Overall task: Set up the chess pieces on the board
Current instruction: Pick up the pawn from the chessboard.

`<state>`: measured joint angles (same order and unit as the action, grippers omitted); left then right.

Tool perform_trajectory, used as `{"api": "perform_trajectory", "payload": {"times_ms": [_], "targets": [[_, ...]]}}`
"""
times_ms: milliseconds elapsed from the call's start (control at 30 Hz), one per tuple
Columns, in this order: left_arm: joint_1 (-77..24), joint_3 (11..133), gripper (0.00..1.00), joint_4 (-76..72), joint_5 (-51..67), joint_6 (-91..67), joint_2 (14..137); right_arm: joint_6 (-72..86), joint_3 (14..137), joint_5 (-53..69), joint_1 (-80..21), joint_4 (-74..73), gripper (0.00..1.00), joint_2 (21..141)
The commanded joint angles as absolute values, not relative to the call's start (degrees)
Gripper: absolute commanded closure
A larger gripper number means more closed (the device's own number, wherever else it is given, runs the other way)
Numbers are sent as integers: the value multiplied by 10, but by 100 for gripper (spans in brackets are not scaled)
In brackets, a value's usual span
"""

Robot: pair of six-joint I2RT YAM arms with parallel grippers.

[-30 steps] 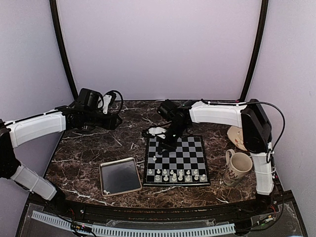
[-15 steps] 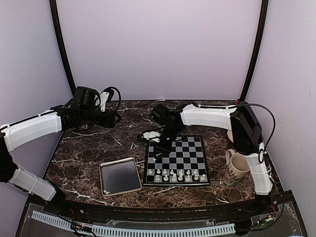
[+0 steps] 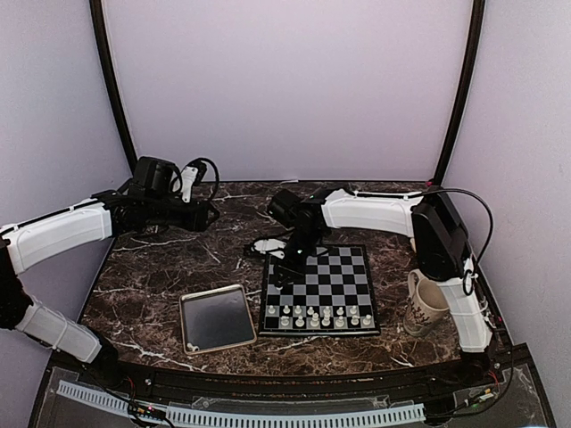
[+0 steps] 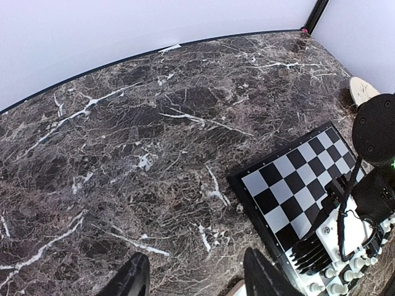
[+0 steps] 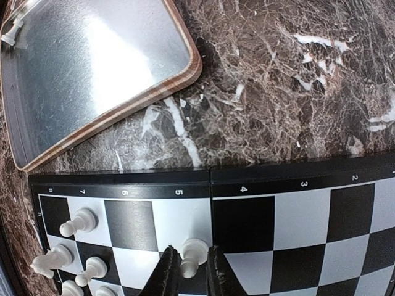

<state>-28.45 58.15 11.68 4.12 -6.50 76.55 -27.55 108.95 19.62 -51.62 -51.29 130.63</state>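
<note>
The board lies at the table's middle, with a row of whitish chess pieces along its near edge. My right gripper is low over the board's left column. In the right wrist view its fingertips close on a lone chess piece standing on the board; several more pieces stand at lower left. My left gripper hovers over bare marble at the back left, open and empty. The board's far corner shows in its view.
A silver-rimmed tray lies left of the board, with one small piece in its corner. A mug stands at the right. A small white object lies behind the board. A saucer sits at the far right.
My right gripper has moved left along the board and down onto the lone piece in the left column. My left arm has barely moved and has stayed open.
</note>
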Motion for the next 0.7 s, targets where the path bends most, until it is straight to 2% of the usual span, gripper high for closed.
{"api": "perform_trajectory", "payload": {"times_ms": [0,300,667], "targets": [[-285,579,46,127,53,-67,765,-271,1111,209,-523,-525,84,1318],[-284,581,46,132,58,-67,773,-275,1102,194,-522,-534,96,1302],[-284,585,47,138,71,-68,793,-283,917,159,-487,-473,97,1136]]}}
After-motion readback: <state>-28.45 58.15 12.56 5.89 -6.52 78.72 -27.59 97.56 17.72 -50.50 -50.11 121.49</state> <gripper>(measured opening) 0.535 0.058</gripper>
